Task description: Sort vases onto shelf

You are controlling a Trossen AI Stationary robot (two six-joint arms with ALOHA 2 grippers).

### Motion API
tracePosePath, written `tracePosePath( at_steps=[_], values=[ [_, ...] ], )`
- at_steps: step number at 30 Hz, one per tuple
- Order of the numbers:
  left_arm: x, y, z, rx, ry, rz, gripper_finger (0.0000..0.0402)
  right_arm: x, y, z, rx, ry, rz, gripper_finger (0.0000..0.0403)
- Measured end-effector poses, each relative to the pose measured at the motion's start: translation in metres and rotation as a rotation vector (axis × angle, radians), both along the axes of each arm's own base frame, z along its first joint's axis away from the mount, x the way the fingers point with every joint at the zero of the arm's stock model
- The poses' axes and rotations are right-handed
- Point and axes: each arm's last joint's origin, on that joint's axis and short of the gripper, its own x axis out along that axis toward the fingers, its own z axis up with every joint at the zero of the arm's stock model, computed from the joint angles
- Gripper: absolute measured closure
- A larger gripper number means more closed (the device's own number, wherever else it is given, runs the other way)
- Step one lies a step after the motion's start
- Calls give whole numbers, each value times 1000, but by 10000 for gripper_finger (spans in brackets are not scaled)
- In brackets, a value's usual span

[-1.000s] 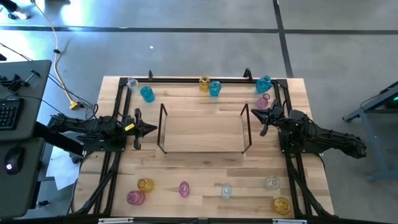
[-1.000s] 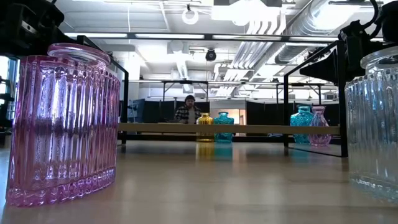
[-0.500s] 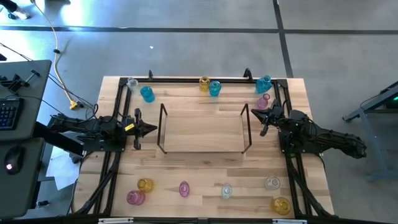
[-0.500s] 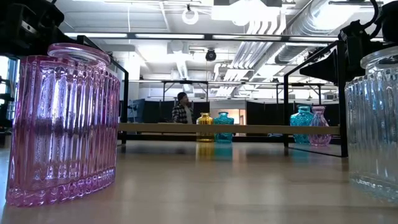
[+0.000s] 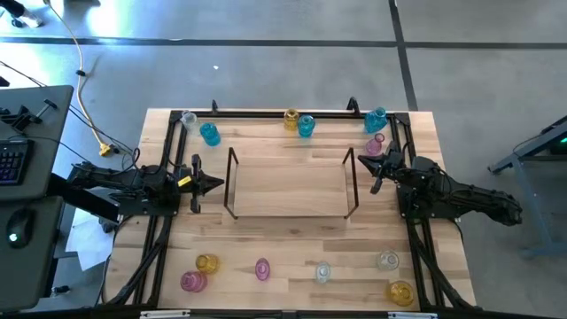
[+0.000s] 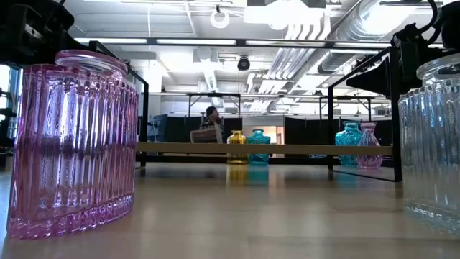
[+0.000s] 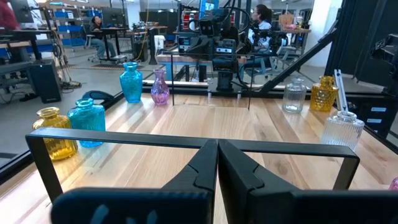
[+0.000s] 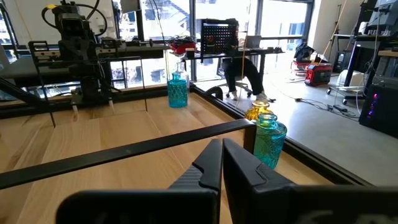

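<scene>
While both pinched together, left claw (image 5: 218, 184) and right claw (image 5: 374, 168) flank empty shelf (image 5: 288, 184), vases (image 5: 305, 125) apart.

Wood tabletop (image 5: 292, 239) w/ black frame on grey floor. Yellow cable (image 5: 84, 97) and desk w/ keyboard (image 5: 11, 161) beside it. Several people (image 6: 210, 121) in bkgd.

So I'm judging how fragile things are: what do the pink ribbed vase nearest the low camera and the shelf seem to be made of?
The pink ribbed vase looks like translucent tinted glass, glossy: the room shows through its vertical ribs, though clear plastic cannot be ruled out. The shelf looks like a pale wood board with visible grain and a matte finish, with thin dark uprights, probably metal wire, at its short ends.
</scene>
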Motion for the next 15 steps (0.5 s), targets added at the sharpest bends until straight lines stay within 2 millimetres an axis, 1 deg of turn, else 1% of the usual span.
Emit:
tracePosePath(
  at_steps=[11, 15],
  values=[
    [0, 0, 0, 0, 0, 0, 397, 0, 0, 0, -1, -1, -3, 403],
    [0, 0, 0, 0, 1, 0, 397, 0, -1, 5, -72, -21, -21, 403]
  ],
)
